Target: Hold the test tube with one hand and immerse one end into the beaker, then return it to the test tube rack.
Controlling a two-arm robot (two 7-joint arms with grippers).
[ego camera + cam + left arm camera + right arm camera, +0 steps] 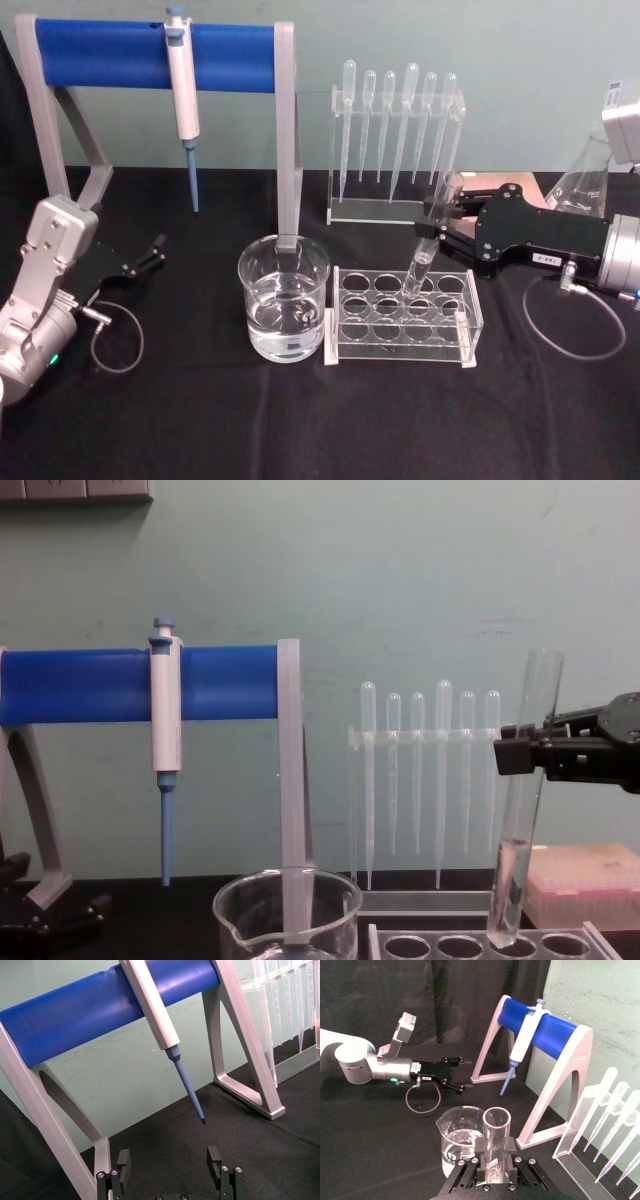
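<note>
The test tube [433,235] is a clear glass tube, tilted, with my right gripper [440,226] shut on its upper half. Its lower end [503,935] holds a little liquid and sits at the mouth of a hole in the clear tube rack [400,345]. From the right wrist I see the tube's open rim [496,1119] between the fingers [481,1152]. The beaker [284,298], part full of clear liquid, stands left of the rack, apart from the tube; it also shows as beaker [287,920] and beaker [457,1135]. My left gripper [150,255] is open and parked at the far left.
A blue-barred stand [150,55] with a white-and-blue pipettor [183,90] stands behind the beaker. A clear holder with several plastic pipettes [395,130] is behind the rack. A glass flask [585,180] and a pink tip box [585,885] are at the right.
</note>
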